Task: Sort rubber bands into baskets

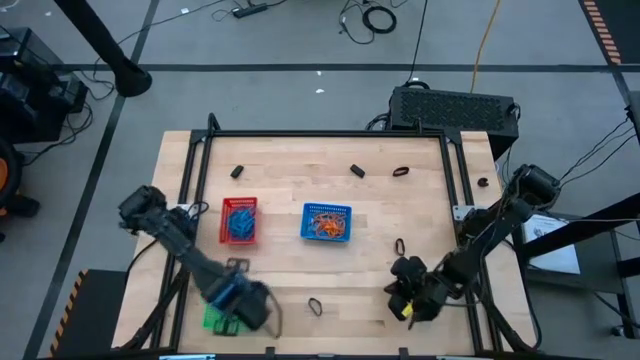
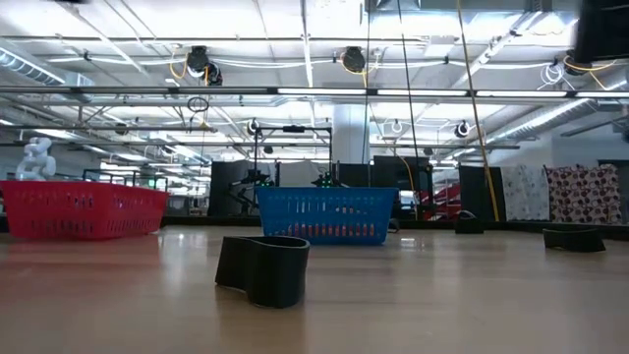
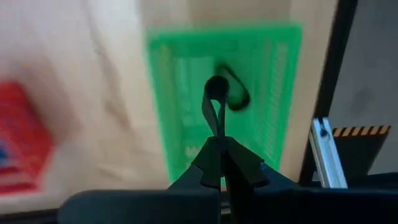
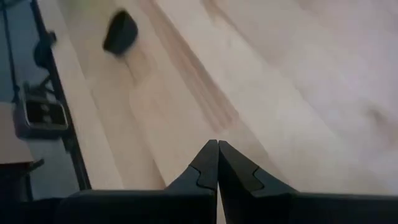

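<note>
My left gripper [image 1: 238,295] [image 3: 219,144] hangs over the green basket [image 1: 213,320] [image 3: 186,93] at the table's near left, shut on a black rubber band [image 3: 213,99]. Another black band [image 3: 238,94] lies inside that basket. The red basket [image 1: 238,220] holds blue bands and the blue basket [image 1: 327,222] holds orange ones. My right gripper [image 1: 408,300] [image 4: 217,144] is shut on nothing above the bare wood at the near right. A loose black band [image 1: 315,306] [image 2: 262,267] lies between the two arms. My left gripper pinches one end of the black band [image 3: 217,129] between its two shut fingers. The fingers point down from above. The band's looped end [image 3: 214,86] sticks out past the fingertips and hangs over the green basket, clear of it.
More black bands lie loose on the table at the far side [image 1: 237,172] [image 1: 357,170] [image 1: 401,172], one right of the blue basket [image 1: 400,246] and one at the right edge [image 1: 483,183]. A black frame [image 1: 330,135] borders the table top.
</note>
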Action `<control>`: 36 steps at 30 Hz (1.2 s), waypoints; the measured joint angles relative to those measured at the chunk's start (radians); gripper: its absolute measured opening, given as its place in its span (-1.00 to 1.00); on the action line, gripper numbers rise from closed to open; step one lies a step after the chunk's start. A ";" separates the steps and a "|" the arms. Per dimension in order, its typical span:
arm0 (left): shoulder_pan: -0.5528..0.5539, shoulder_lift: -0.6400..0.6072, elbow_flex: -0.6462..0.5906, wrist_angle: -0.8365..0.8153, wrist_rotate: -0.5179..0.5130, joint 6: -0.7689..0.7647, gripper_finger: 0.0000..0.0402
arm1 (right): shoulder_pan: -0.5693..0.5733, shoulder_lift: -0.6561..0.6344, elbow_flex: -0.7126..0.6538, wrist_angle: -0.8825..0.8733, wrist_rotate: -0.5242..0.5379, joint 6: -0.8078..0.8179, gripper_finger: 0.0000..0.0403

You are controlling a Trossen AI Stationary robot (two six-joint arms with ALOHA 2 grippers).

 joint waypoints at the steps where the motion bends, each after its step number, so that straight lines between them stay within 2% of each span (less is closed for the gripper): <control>1: -0.028 -0.010 -0.035 0.026 0.004 -0.032 -0.98 | -0.019 0.000 0.000 0.017 -0.002 -0.022 -1.00; 5: -0.109 -0.022 -0.149 0.090 0.008 -0.121 -0.98 | -0.102 0.000 0.000 0.115 -0.052 -0.137 -1.00; 12: -0.167 -0.022 -0.283 0.239 0.006 -0.176 -0.97 | -0.229 0.000 0.000 0.240 -0.185 -0.237 -1.00; 18: -0.168 -0.022 -0.325 0.200 -0.081 -0.203 -0.96 | -0.307 0.000 0.000 0.258 -0.302 -0.262 -1.00; 21: -0.170 -0.022 -0.326 0.194 -0.101 -0.162 -0.87 | -0.337 0.000 0.000 0.255 -0.346 -0.261 -1.00; 26: -0.183 -0.022 -0.325 0.176 -0.099 -0.097 -0.60 | -0.385 0.000 0.000 0.254 -0.368 -0.258 -1.00; 31: -0.188 -0.026 -0.325 0.066 -0.064 -0.084 -0.39 | -0.441 0.000 0.000 0.253 -0.369 -0.248 -1.00; 33: -0.188 -0.053 -0.326 0.080 -0.035 -0.038 -0.36 | -0.467 0.000 0.002 0.249 -0.376 -0.250 -1.00; 36: -0.188 -0.120 -0.325 0.172 0.010 0.009 -0.35 | -0.520 0.000 0.014 0.244 -0.463 -0.309 -1.00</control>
